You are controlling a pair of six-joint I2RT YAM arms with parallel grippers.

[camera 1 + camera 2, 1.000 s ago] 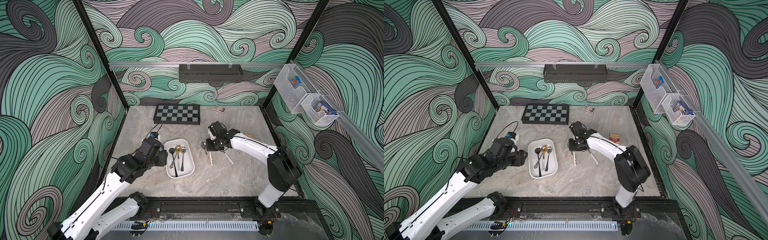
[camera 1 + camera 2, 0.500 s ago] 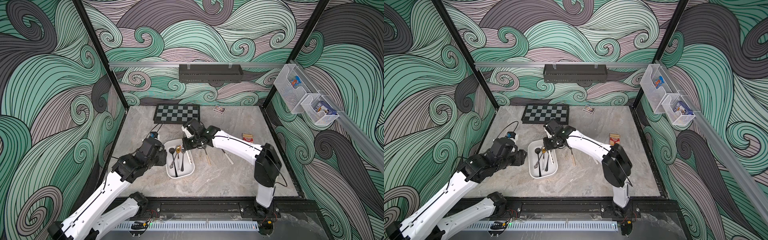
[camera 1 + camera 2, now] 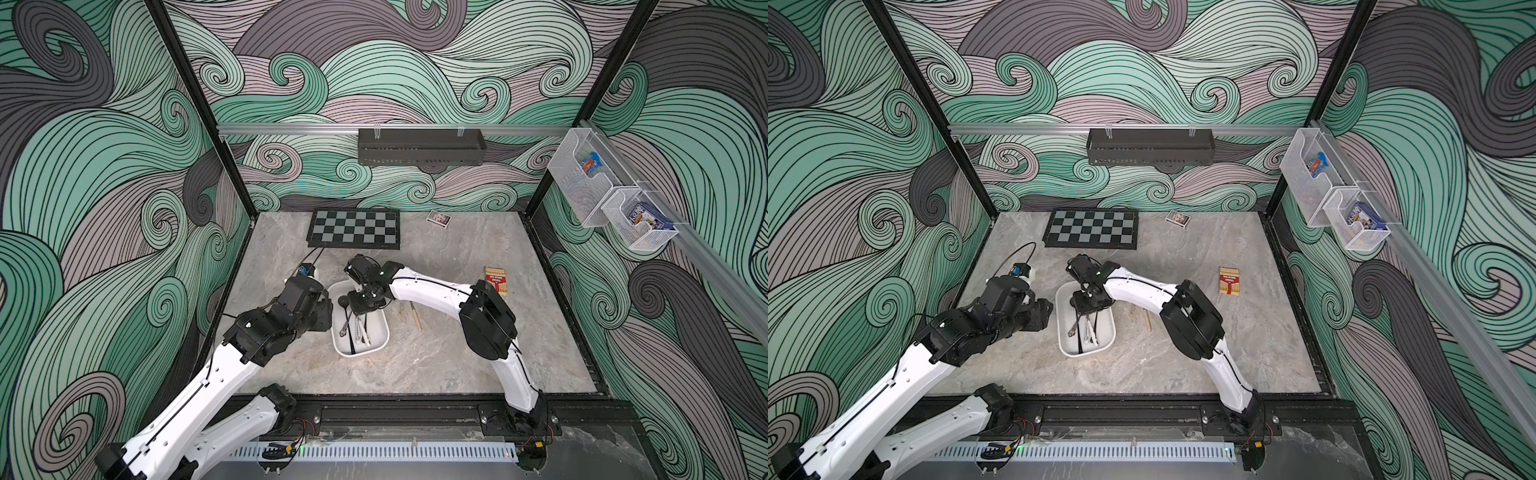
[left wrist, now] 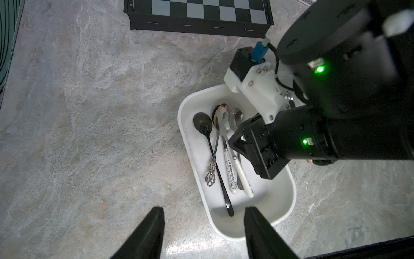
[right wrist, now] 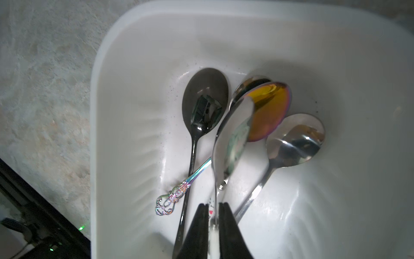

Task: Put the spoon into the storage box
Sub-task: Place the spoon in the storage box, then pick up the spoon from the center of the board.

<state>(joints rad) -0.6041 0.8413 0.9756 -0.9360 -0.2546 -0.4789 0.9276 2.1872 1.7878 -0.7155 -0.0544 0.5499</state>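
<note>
So, right hand (image 5: pixel 212 205) is down in the storage box (image 5: pixel 116 125), jaws a slit apart with the white-handled spoon (image 5: pixel 233 134) between them; can't tell if they pinch or just flank it. Its bowl rests on the other spoons (image 5: pixel 205 98) ahead of the fingertips. Placement looks basically done; remaining: let go, lift clear. Empty left hand (image 4: pixel 202 215) hovers half open by the box end.
</note>
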